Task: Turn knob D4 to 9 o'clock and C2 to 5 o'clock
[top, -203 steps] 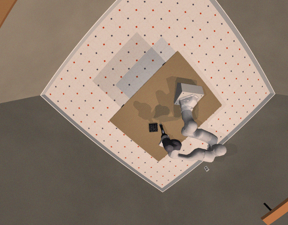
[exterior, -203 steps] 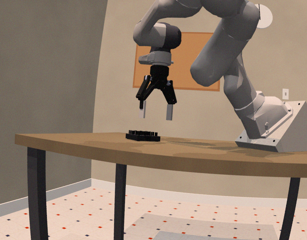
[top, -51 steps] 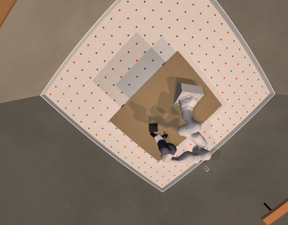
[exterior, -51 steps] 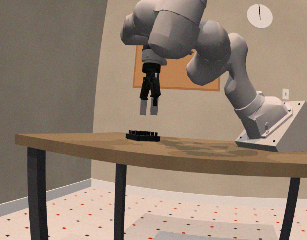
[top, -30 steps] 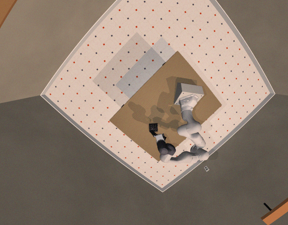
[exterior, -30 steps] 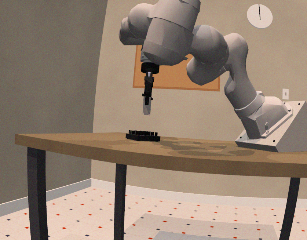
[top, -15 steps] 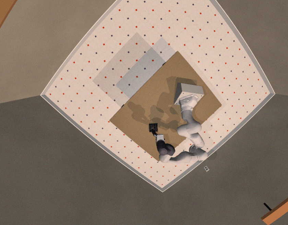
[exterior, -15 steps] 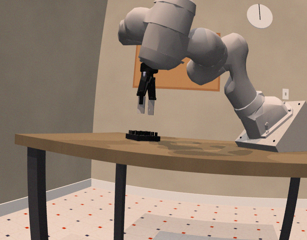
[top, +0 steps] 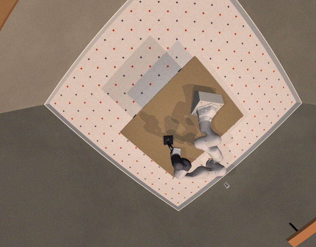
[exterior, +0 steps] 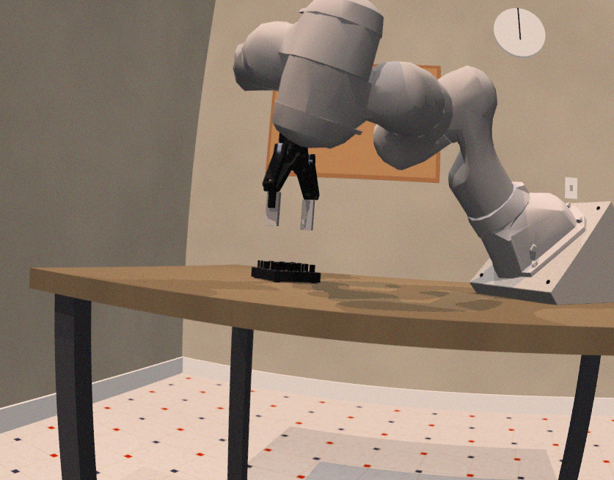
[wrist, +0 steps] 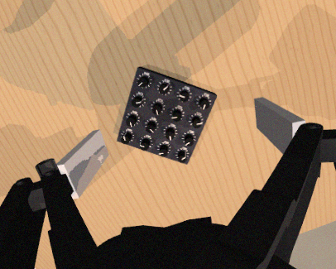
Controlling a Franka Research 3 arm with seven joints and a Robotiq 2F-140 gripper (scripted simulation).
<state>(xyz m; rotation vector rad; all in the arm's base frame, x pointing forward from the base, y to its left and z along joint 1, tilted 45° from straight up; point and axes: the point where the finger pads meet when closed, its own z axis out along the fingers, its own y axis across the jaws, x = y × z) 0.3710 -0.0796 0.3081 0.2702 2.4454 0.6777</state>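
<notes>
The claw (exterior: 290,217) hangs wide open and empty above the knob box (exterior: 285,272), touching nothing.

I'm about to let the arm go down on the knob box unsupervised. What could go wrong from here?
1. The sixteen knobs sit tightly packed on the knob box, and the open gripper spans far wider than one knob, so descending fingers may nudge neighbours off their marks.
2. The box looks small and light on the table; a turning grip might slide or tip it.
3. In the wrist view the box sits skewed, and labels are unreadable, so picking the wrong knob is possible.
</notes>
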